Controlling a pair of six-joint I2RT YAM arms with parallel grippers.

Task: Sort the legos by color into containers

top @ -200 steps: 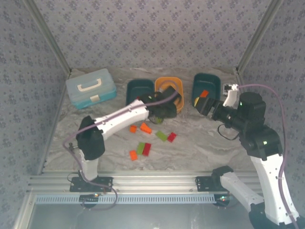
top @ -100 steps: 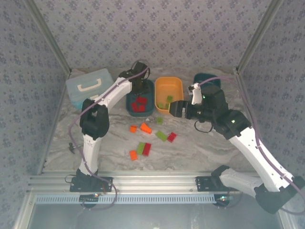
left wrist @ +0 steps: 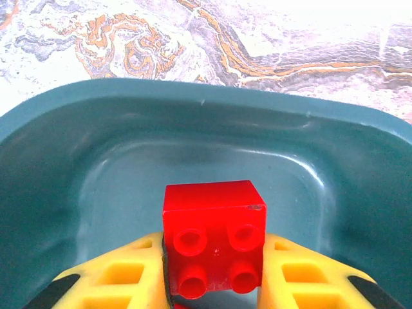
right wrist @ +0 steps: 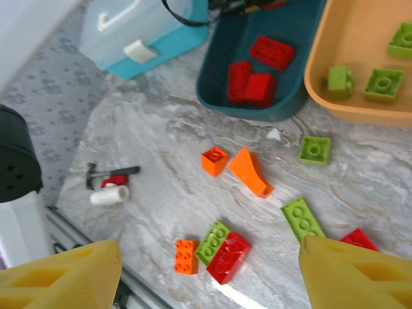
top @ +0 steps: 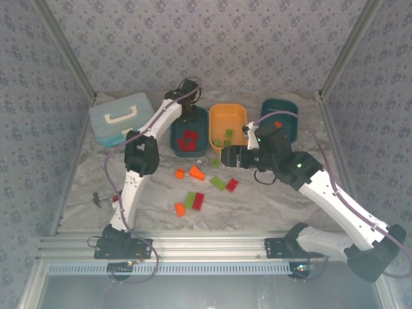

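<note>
**A:** What lies nearest, on the near side of the orange rounded-rectangular plastic tub (top: 228,107)?

**B:** Loose small plastic bricks (top: 198,201), red, orange and green, scattered on the marble table (top: 270,206). The right wrist view looks down on them. There the right gripper (right wrist: 206,273) has its yellow fingers (right wrist: 58,277) wide apart, with nothing between them.

**A:** And the left gripper (top: 188,119)?

**B:** From above it hangs over the dark teal plastic tub (top: 174,138) just left of the orange tub, and its grip is unclear. Its own wrist view shows it clamped on a red square brick (left wrist: 212,212), inside that tub's walls.

**A:** Contents?

**B:** Red bricks (right wrist: 257,71) in the teal tub, green bricks (right wrist: 367,80) in the orange one. A second dark teal tub (top: 286,111) stands to its right.
</note>
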